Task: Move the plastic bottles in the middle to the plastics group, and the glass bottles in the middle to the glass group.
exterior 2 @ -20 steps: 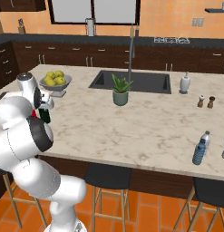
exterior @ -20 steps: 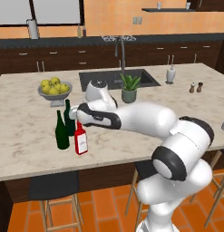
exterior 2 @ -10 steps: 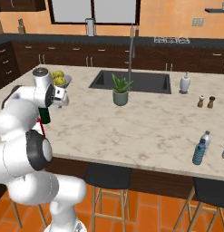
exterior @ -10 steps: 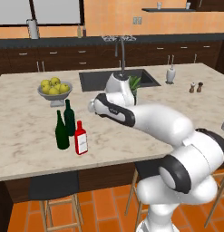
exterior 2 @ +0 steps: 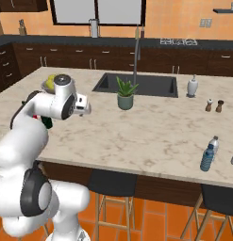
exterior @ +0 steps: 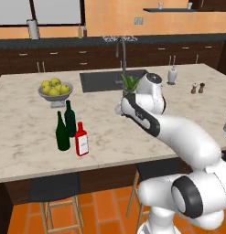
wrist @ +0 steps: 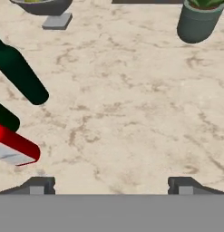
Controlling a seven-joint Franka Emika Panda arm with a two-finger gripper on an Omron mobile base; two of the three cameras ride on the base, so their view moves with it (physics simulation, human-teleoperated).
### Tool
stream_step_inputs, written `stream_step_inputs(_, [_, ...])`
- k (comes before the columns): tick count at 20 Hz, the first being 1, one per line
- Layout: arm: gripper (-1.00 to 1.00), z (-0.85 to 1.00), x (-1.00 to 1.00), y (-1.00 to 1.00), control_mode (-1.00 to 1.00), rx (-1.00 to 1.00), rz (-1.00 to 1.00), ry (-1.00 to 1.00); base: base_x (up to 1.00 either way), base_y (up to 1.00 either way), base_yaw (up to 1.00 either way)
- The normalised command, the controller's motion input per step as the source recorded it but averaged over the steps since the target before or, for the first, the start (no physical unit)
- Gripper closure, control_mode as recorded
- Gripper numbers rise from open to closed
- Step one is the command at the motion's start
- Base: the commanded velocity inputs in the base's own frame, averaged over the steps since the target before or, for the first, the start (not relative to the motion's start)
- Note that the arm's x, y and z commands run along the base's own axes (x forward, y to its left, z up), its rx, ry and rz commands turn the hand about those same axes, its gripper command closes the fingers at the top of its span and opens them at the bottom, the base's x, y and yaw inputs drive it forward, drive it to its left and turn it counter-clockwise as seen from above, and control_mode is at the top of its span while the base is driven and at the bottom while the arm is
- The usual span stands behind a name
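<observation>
The red bottle (exterior: 81, 140) with its white label stands upright on the counter, right next to the two dark green wine bottles (exterior: 65, 126). My gripper (wrist: 111, 186) is open with nothing between its fingers. It hovers over bare marble, to the right of those bottles (exterior: 119, 109) and apart from them. In the hand view the red bottle (wrist: 16, 147) and the green bottles (wrist: 20, 74) lie at the left edge. At the counter's far right stand a blue-grey plastic bottle (exterior 2: 207, 157) and a clear one (exterior 2: 214, 143).
A bowl of lemons (exterior: 55, 91) sits behind the green bottles. A potted plant (exterior 2: 125, 94) stands by the sink (exterior: 110, 80). A white soap dispenser (exterior 2: 193, 86) and two shakers (exterior 2: 214, 105) are at the back right. Stools stand under the counter's front edge.
The arm has swung right, away from the red bottle and over the middle of the counter. The red bottle stays standing beside the green bottles. The jaws have stayed open.
</observation>
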Motion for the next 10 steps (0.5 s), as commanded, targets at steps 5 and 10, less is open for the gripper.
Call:
stream_step_inputs(5, [-1.00, -0.03, -1.00, -0.63, -1.00, -0.05, -0.12, -0.10, 0.00, 0.00, 0.00])
stream_step_inputs(10, [-1.00, -0.02, -0.99, -0.64, -1.00, -0.04, -0.11, -0.08, 0.00, 0.00, 0.00])
